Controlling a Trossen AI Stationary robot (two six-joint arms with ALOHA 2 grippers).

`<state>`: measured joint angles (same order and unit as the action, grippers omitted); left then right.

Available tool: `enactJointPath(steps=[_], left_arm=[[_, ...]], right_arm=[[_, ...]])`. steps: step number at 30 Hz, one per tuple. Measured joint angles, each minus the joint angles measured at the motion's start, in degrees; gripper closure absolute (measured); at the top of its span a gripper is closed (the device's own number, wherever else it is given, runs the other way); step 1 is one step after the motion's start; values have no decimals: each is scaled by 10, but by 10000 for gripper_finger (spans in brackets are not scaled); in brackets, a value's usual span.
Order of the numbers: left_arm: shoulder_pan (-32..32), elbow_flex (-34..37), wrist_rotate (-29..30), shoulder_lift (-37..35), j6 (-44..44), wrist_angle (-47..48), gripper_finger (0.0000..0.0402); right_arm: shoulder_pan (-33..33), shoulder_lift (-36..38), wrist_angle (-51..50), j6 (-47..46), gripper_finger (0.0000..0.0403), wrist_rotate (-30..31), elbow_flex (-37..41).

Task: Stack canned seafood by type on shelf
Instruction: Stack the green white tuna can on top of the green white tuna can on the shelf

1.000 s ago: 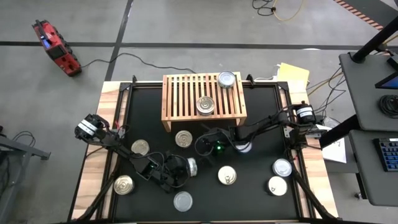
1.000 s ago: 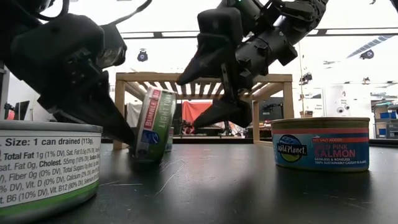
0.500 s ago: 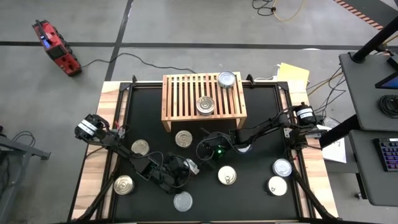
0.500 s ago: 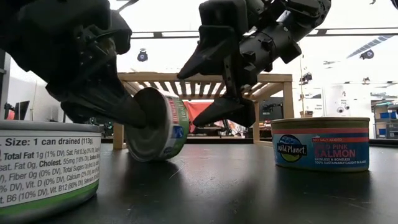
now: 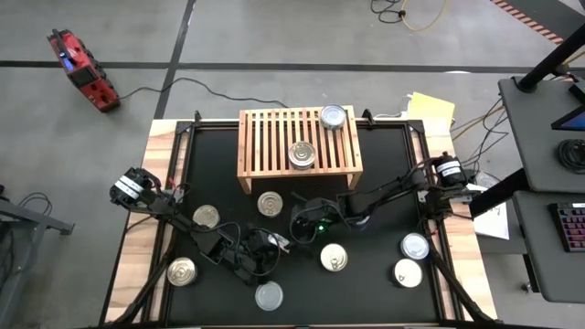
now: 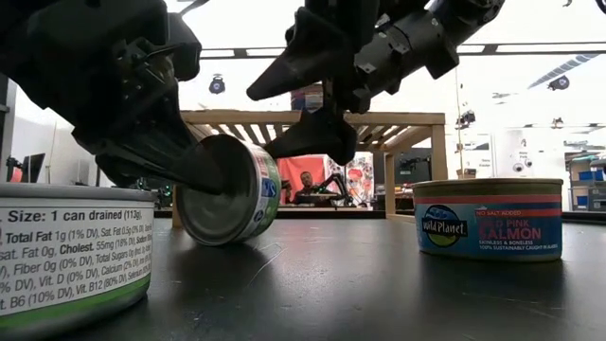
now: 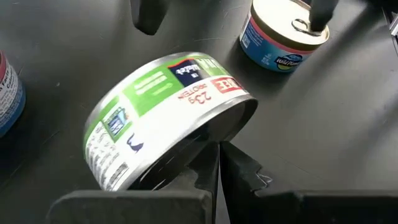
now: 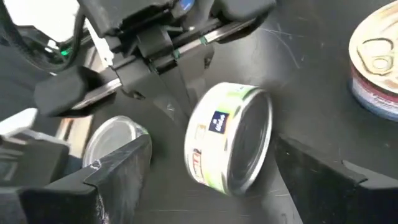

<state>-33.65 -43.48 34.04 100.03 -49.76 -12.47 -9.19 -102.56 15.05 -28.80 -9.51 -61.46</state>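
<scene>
The left gripper [image 5: 271,243] is low over the black mat [image 5: 384,164], in the near-left part of the table. Its two fingers [image 7: 205,180] are pressed together, with nothing between them. Their tips touch the rim of a green-labelled can [image 7: 165,118], which stands on its edge and leans, with its flat metal end turned toward this gripper. In the low view the same can [image 6: 232,189] rests on the mat with one edge only, leaning against the dark fingers on its left side.

The right gripper [image 5: 300,222] comes from the right side and hangs just above and beside this can. Its fingers [image 8: 118,168] stand wide apart, one on each side of the tilted can [image 8: 231,138], and they do not touch it.

The wooden shelf [image 5: 274,137] stands at the far middle of the mat. Two cans are on its slatted top: one [image 5: 333,116] at the far right corner, one [image 5: 303,154] near the front edge, a little right of the middle.

The other cans lie on the mat. One [image 5: 270,203] is just in front of the shelf, one [image 5: 206,217] is to the left of it, one [image 5: 182,271] is at the near left, and one [image 5: 269,295] is at the near edge in the middle. A can [image 5: 334,258] sits to the right of the grippers, and two more [image 5: 415,246] [image 5: 408,272] sit at the near right. In the low view, a salmon can [image 6: 489,218] stands upright on the right.
</scene>
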Motion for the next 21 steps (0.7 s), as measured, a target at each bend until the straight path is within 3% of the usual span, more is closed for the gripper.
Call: enactJointPath(steps=[8, 21], left_arm=[[0, 0, 0, 0, 13, 0, 402], [1, 0, -5, 33, 12, -59, 401]], right_arm=[[-1, -3, -15, 13, 71, 25, -2], [-8, -56, -65, 17, 79, 1, -60]])
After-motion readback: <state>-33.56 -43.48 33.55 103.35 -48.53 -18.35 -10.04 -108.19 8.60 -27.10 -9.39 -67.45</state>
